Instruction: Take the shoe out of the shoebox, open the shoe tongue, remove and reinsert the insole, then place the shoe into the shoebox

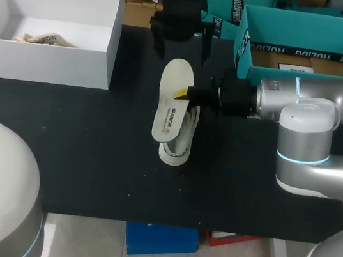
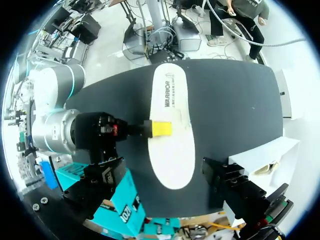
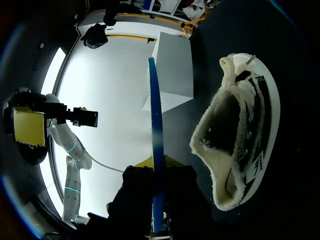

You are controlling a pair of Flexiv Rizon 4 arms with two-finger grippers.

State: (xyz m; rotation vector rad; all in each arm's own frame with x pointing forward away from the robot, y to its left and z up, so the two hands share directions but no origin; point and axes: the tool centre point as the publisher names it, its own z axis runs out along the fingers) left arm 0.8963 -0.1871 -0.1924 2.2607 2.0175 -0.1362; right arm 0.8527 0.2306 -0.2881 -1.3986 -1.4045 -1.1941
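A white insole (image 1: pixel 172 103) hangs over the table, with my right gripper (image 1: pixel 183 93) shut on its edge from the right. Under it lies the white shoe (image 1: pixel 179 144) on the black table. In the right wrist view the insole (image 3: pixel 157 150) stands edge-on between the fingers, its underside blue, and the shoe (image 3: pixel 240 145) lies beside it with its mouth open. My left gripper (image 1: pixel 183 47) hangs open behind and above the insole, holding nothing. In the left wrist view the insole (image 2: pixel 172 100) lies ahead of the wide-open left gripper (image 2: pixel 160 172), with the right gripper's yellow fingertip (image 2: pixel 161 128) on it.
A teal shoebox (image 1: pixel 307 23) stands open at the back right, behind my right arm (image 1: pixel 302 116). A white open box (image 1: pixel 100 40) with another shoe inside stands at the back left. The black table (image 1: pixel 90 155) ends short of the front edge of the head view.
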